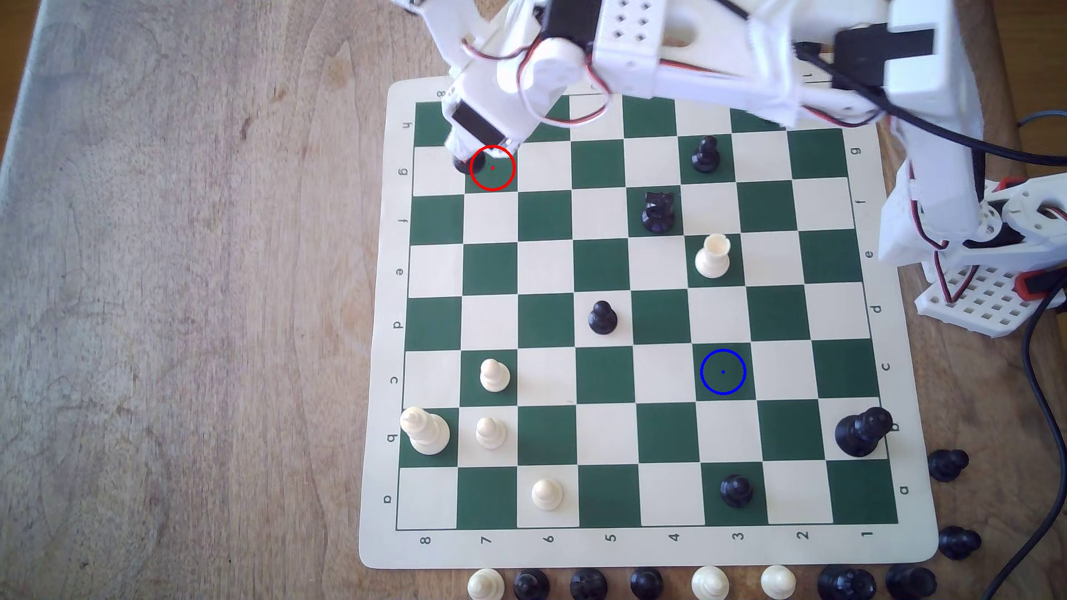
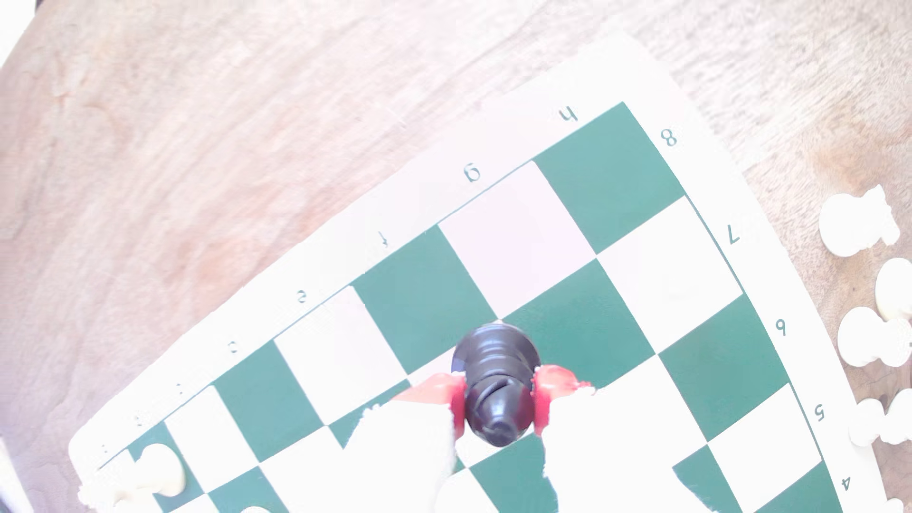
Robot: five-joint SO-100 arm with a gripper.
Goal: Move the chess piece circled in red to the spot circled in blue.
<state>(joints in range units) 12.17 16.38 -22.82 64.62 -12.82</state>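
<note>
The chess piece point(image 2: 496, 375) is a glossy black bishop with a wide round base. It stands between the red pads point(image 2: 456, 402) of my gripper point(image 2: 498, 399), which is shut on its body near the board's corner. In the exterior view, only its dark base point(image 1: 463, 164) peeks out under the white gripper point(image 1: 479, 151), at the left edge of the red ring point(image 1: 492, 168). The spot point(image 1: 723, 372) is a dark green square with a blue ring and centre dot. It lies far toward the exterior view's lower right, with nothing on it.
On the board point(image 1: 381, 323) between piece and spot stand a black knight point(image 1: 658, 212), a white rook point(image 1: 713, 257) and black pawns point(image 1: 602, 317) point(image 1: 705, 154). White pieces point(image 1: 427, 430) cluster at the lower left. Captured pieces point(image 1: 646, 582) line the near edge. The arm's base point(image 1: 981, 288) and a cable sit at the right.
</note>
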